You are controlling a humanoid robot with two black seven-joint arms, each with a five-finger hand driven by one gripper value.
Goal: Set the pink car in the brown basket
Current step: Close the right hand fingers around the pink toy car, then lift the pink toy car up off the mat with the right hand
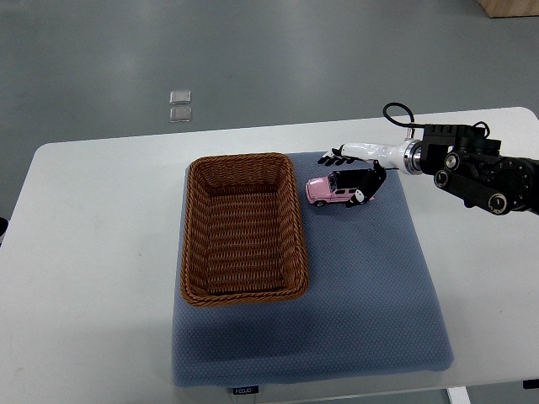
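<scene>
My right robot hand (354, 178) is closing on the car (328, 191), right of the basket (242, 229); full clamp unconfirmed. Seating fingers before lifting over the rim.

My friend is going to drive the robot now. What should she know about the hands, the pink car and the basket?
Right hand: at the pink car, fingers around its right end; whether the grip is firm cannot be told.
Left hand: not in view.
Pink car: sits on the blue mat, just right of the brown basket, outside it.
Brown basket: on the mat's left part, nothing inside.
Done: the hand has reached the car.
Left: secure the grip, lift the car, move it left over the basket rim, set it inside and let go.
</scene>
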